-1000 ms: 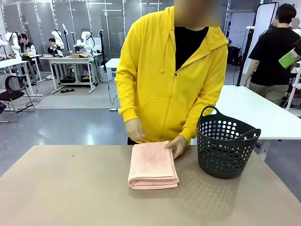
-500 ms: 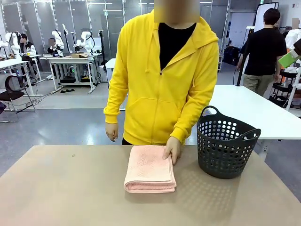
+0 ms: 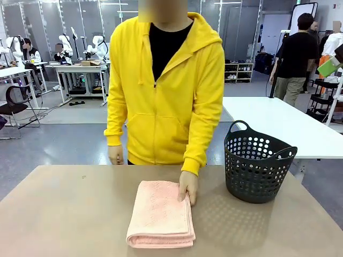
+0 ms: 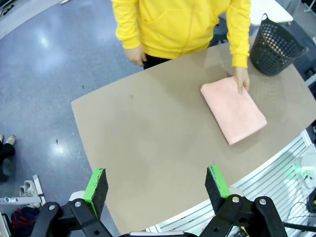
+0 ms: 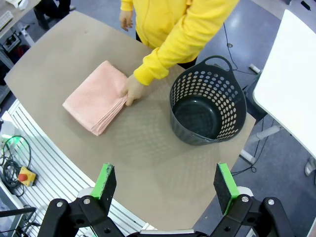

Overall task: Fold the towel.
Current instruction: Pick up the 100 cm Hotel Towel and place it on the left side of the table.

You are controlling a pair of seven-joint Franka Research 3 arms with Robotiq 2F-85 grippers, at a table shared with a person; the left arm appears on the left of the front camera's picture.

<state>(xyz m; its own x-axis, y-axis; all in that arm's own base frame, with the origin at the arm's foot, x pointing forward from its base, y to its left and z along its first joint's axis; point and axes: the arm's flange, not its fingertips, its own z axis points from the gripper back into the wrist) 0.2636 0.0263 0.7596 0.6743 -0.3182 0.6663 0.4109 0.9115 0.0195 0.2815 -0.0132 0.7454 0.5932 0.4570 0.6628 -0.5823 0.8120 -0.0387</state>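
Lying folded on the table (image 3: 64, 214) just left of the basket (image 3: 257, 166), the towel (image 3: 161, 214) runs long axis near-to-far under the person's hand (image 3: 188, 186), both left gripper (image 4: 155, 190) and right gripper (image 5: 165, 186) spread wide, well above it, neither clearly nearer.
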